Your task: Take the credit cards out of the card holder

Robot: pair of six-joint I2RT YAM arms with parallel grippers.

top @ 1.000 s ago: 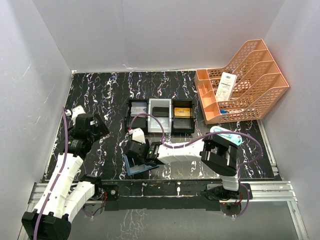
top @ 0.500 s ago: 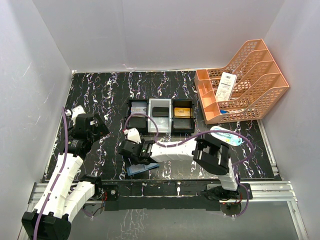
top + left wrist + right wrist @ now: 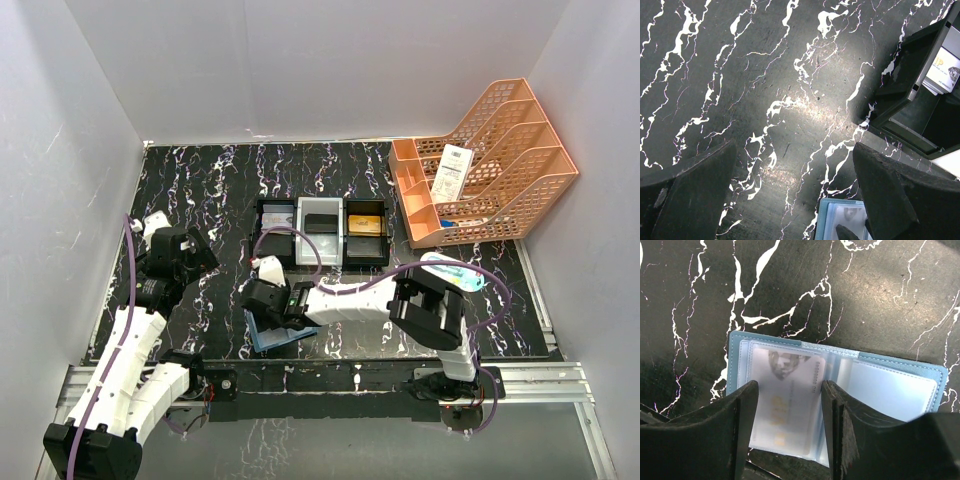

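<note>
Jaws of the right gripper (image 3: 790, 387) are still apart but have narrowed in the last second, straddling a pale credit card (image 3: 790, 365) in a clear pocket of the open teal card holder (image 3: 890, 390), which lies flat near the table's (image 3: 200, 190) front edge. After drifting sideways and back, it looks lined up for a pinch. The left gripper (image 3: 794, 150) hangs wide open and empty.

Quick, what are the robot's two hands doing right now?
Left gripper: open, empty.
Right gripper: jaws astride a card in the holder; grip cannot be told.
</note>
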